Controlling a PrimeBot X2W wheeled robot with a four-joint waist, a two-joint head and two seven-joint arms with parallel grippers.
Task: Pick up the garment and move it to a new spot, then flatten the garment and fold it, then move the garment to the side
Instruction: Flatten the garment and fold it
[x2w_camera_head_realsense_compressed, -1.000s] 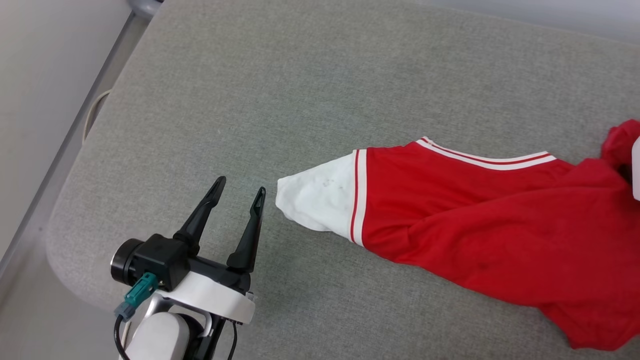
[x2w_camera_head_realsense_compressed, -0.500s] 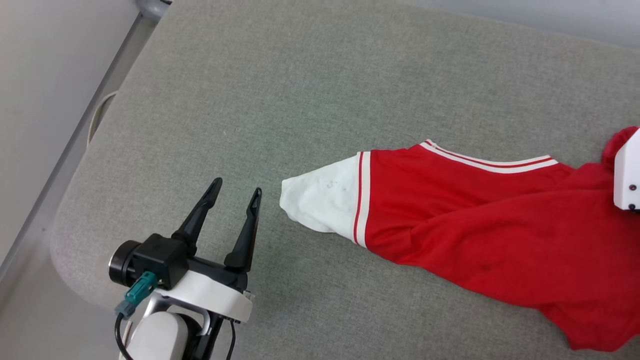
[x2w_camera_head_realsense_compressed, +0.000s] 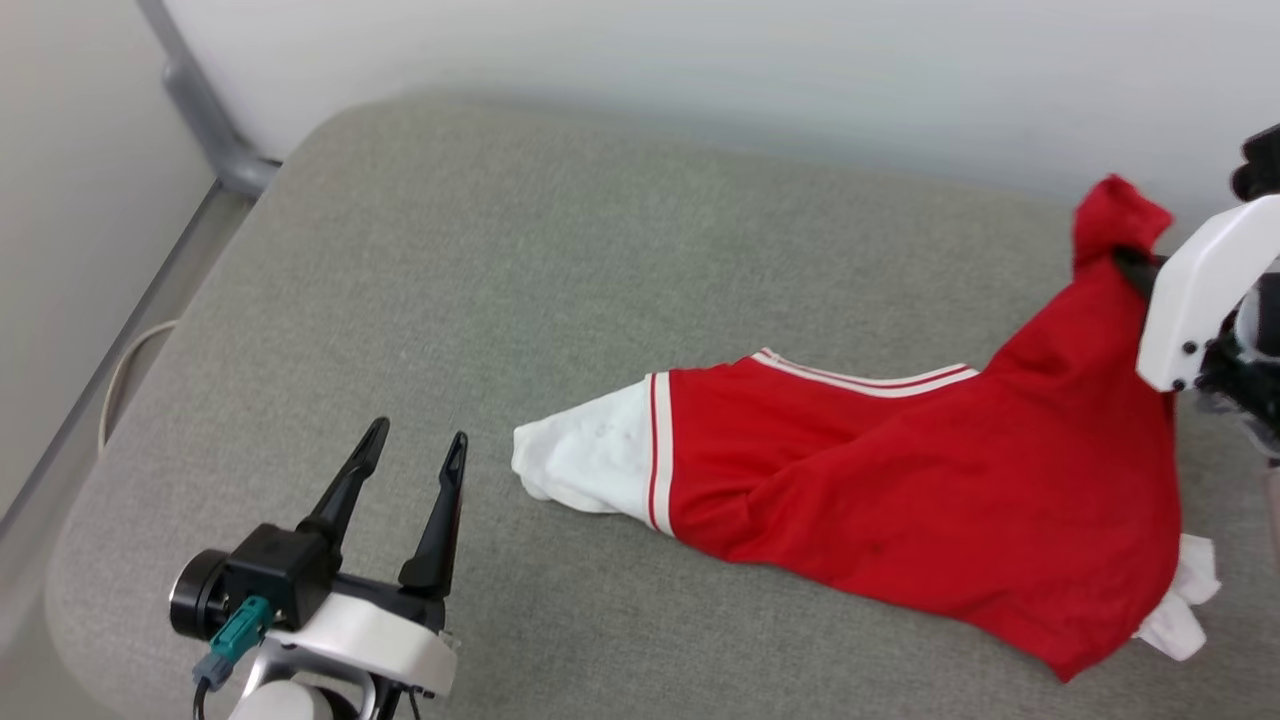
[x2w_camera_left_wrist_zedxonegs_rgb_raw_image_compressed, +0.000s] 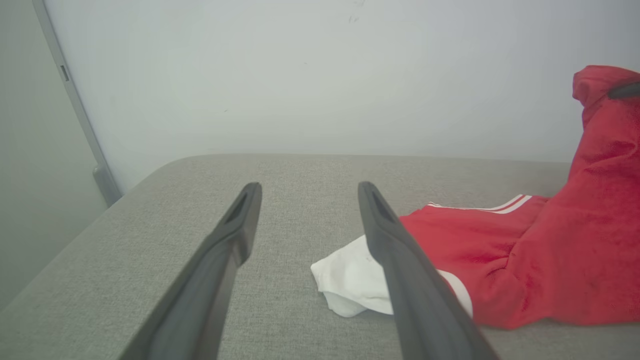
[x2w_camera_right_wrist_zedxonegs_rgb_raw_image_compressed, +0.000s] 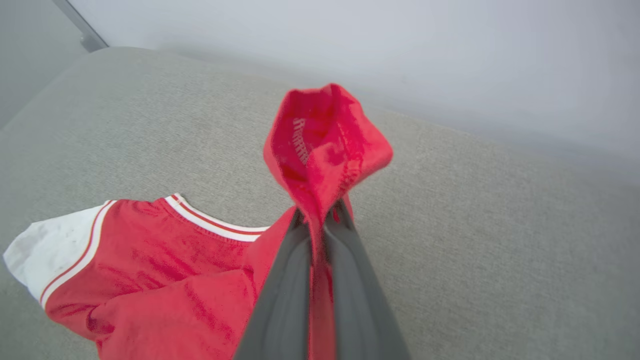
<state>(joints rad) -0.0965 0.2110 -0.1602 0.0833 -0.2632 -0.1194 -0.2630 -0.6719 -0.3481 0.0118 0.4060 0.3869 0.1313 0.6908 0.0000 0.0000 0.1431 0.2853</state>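
Garment (x2w_camera_head_realsense_compressed: 900, 480), red, on grey cushion (x2w_camera_head_realsense_compressed: 560, 250): right end raised, pinched between closed right gripper (x2w_camera_right_wrist_zedxonegs_rgb_raw_image_compressed: 320, 212); left gripper (x2w_camera_head_realsense_compressed: 418, 432) spread, empty, near left.

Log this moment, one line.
right claw: shut on garment, one end raised | left claw: open, empty, near white sleeve | rest on grey cushion

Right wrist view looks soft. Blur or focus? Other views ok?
Right wrist view: the red jersey-style shirt with white sleeves and grey fabric cushion are smeared, likely motion blur; the right gripper, shut on it, is soft near the lens. Left wrist view: crisp weave, open left gripper soft-edged. Head view: even light, faint shadows, no glare.
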